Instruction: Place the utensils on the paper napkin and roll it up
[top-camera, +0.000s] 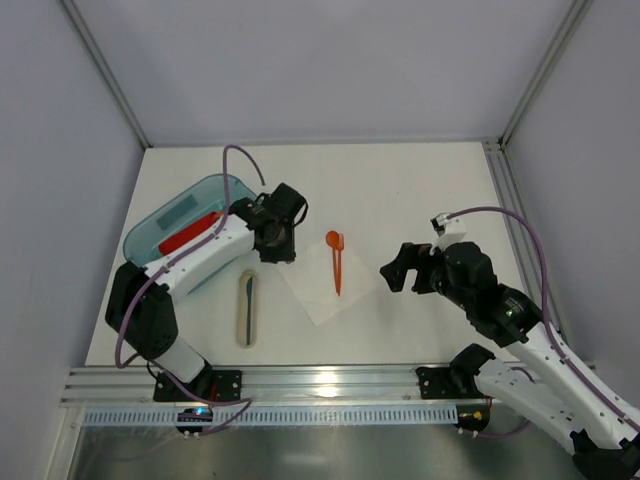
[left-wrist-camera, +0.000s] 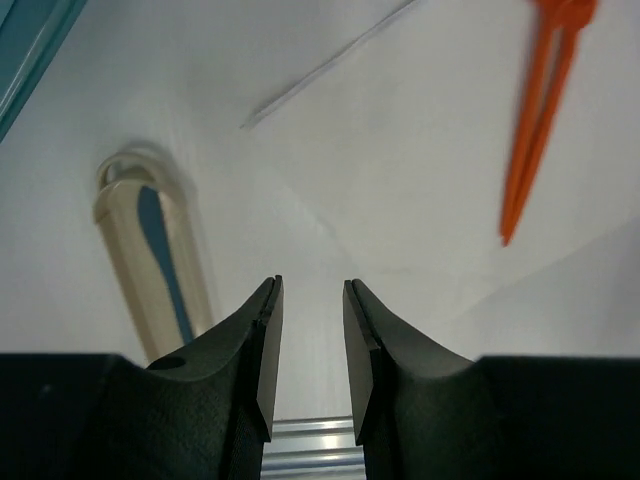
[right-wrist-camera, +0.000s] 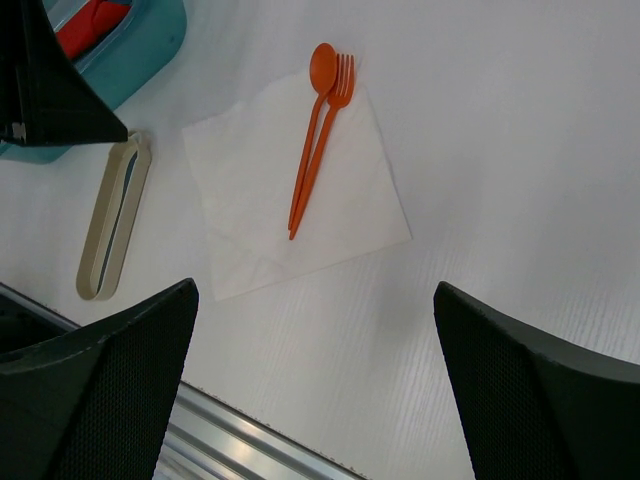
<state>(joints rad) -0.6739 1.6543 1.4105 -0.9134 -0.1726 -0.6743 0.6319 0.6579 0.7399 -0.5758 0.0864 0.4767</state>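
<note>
The orange spoon (right-wrist-camera: 322, 62) and fork (right-wrist-camera: 343, 75) lie on the paper napkin (right-wrist-camera: 250, 190). At its 10 o'clock the left pincer (left-wrist-camera: 312, 290) is slightly parted, empty; the right pincer (right-wrist-camera: 315, 290) is released wide.

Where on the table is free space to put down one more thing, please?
Free: the wide far strip of table beyond the napkin, and the near strip between napkin and front rail. Crowded: the left side, with teal tray, left hand and beige case.
</note>
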